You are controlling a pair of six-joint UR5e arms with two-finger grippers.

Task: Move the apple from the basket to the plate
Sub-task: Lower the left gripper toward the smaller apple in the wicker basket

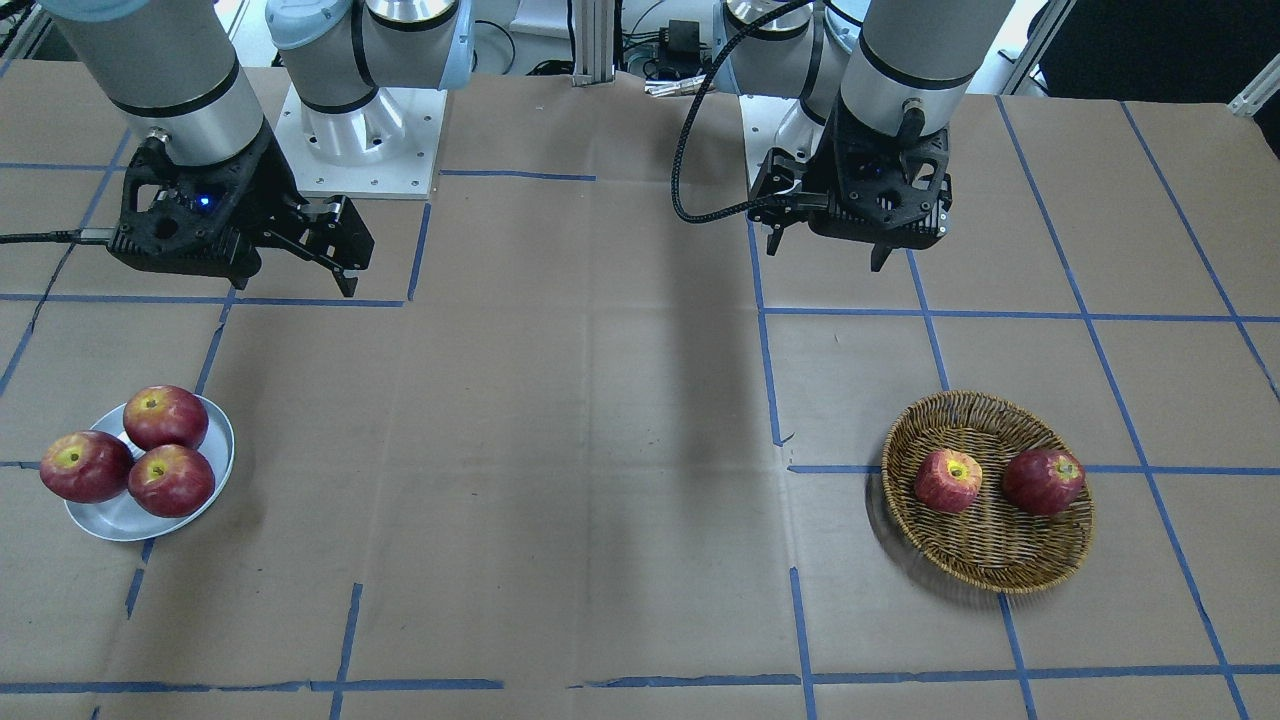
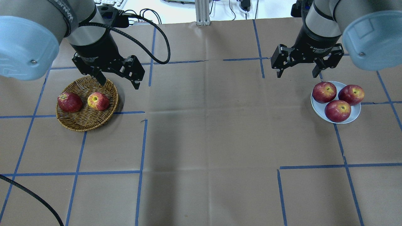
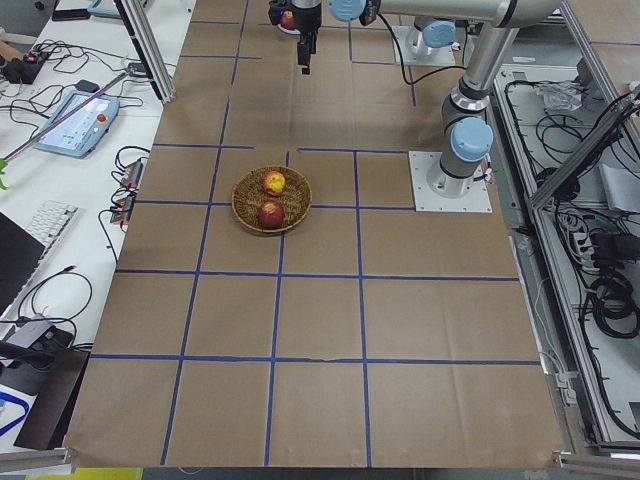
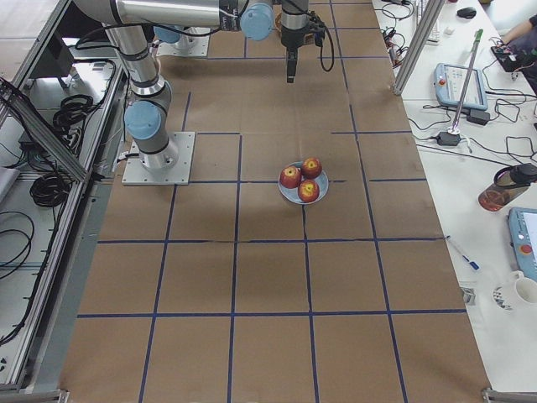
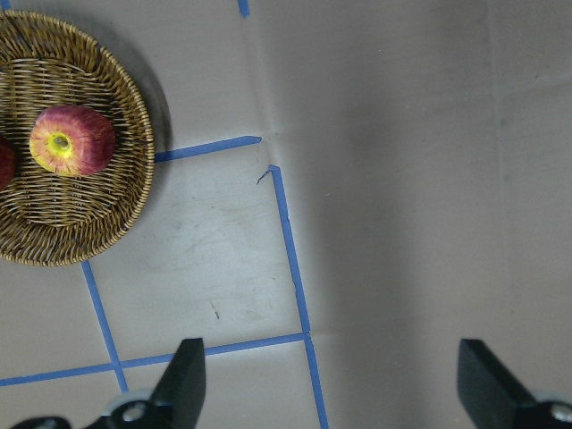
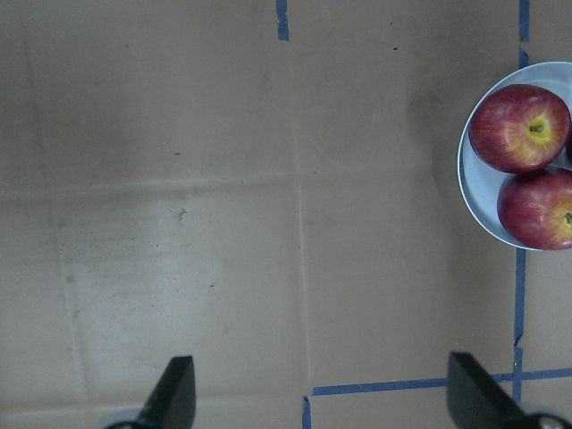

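Brown paper (image 2: 201,141) lines the whole surface. Apple (image 2: 98,101) lies in the basket (image 2: 88,118) near the left edge, beside a darker apple (image 2: 69,102). Left gripper (image 2: 119,83), spread and empty, should centre over it, clear of that neighbour. Right gripper (image 2: 296,75), likewise spread, hangs by the plate (image 2: 316,108) near the right edge.

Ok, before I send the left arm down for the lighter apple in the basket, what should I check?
1. The left gripper open: ok.
2. It is centred over the apple: not ok; the wrist view shows the apple off to the upper left.
3. Gap to the darker apple: ok.
4. The basket flat on the table: ok.
5. Room on the plate: not ok, three apples crowd it.
6. The right gripper open, apart from the plate: ok.
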